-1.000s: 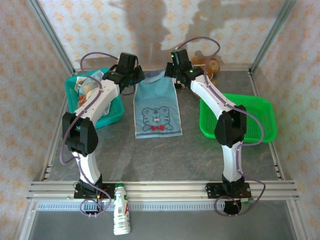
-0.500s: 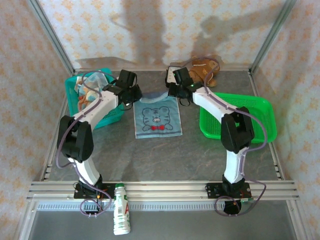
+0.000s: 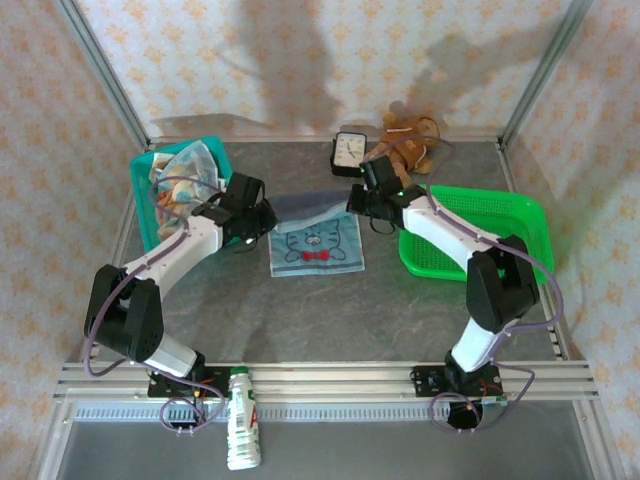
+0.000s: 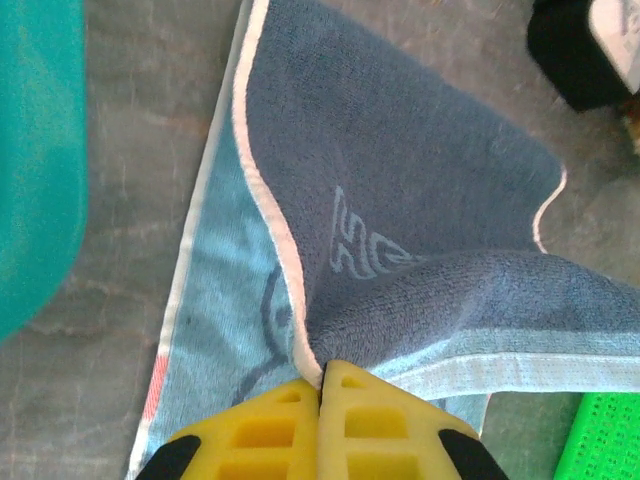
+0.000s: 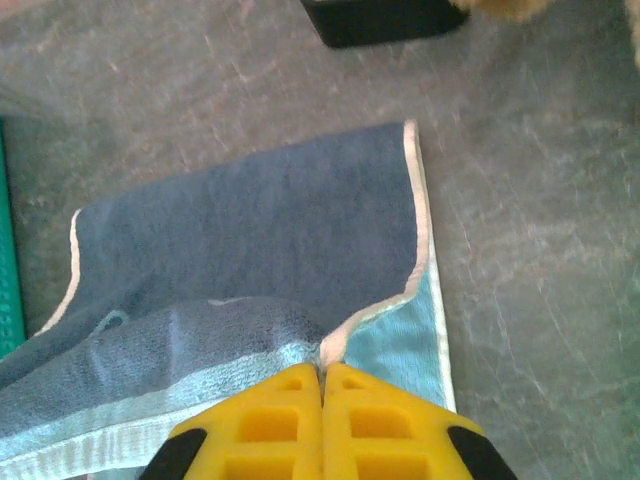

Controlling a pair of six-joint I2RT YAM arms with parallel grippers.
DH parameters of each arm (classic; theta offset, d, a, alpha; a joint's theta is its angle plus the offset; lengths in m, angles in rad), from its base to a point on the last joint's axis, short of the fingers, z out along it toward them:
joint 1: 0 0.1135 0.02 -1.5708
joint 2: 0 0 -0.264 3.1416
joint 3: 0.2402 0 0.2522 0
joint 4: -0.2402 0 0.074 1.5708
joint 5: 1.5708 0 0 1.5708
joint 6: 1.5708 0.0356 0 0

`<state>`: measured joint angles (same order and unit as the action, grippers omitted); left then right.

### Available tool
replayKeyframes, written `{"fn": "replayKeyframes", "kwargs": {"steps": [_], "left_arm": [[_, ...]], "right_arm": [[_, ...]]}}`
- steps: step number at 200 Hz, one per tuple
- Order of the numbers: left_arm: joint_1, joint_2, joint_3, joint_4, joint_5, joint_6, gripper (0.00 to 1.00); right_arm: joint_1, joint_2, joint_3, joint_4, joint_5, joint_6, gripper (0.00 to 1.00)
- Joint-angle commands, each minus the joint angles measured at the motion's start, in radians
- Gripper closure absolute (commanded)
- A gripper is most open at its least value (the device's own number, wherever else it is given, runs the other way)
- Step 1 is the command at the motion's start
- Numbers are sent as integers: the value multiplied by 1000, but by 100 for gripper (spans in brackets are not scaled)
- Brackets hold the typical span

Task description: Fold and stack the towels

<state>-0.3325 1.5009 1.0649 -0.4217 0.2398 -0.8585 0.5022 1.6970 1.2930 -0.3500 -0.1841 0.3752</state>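
A blue-grey towel [image 3: 318,245] with a tiger face and red bow lies mid-table, its far half lifted and folded over towards me, dark underside up. My left gripper [image 3: 262,217] is shut on the towel's left far corner; in the left wrist view the yellow fingers [image 4: 320,375] pinch the white-edged corner of the towel [image 4: 400,200]. On the other side my right gripper [image 3: 365,203] is shut on the right far corner, and the right wrist view has its fingertips [image 5: 322,372] clamped on the hem of the towel [image 5: 250,230]. A clear plastic bag and mixed soft things sit heaped in the teal basket [image 3: 225,228].
A green basket [image 3: 520,230] stands at the right. A brown teddy bear [image 3: 405,138] and a small black clock [image 3: 348,150] sit by the back wall. A white bottle [image 3: 240,420] lies on the front rail.
Both grippers have come down and towards me with the towel's far corners, folding its far half over the near half. The clock and teddy bear, partly hidden before, now show more fully.
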Motion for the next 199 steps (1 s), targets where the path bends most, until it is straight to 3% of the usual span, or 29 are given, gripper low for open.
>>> {"fn": "replayKeyframes", "kwargs": {"steps": [1,146,199], "left_arm": [[-24,-31,-54,49,9,-52,100],[-48,-128,-177,16,52,-83,100],[-63,-130,-213,14,60,-94,100]], "right_arm": [[22,-55,-46,16,7,24,99],[93,-229,-246,-36,55,136,96],[95,-222,-293,-28,44,162,94]]}}
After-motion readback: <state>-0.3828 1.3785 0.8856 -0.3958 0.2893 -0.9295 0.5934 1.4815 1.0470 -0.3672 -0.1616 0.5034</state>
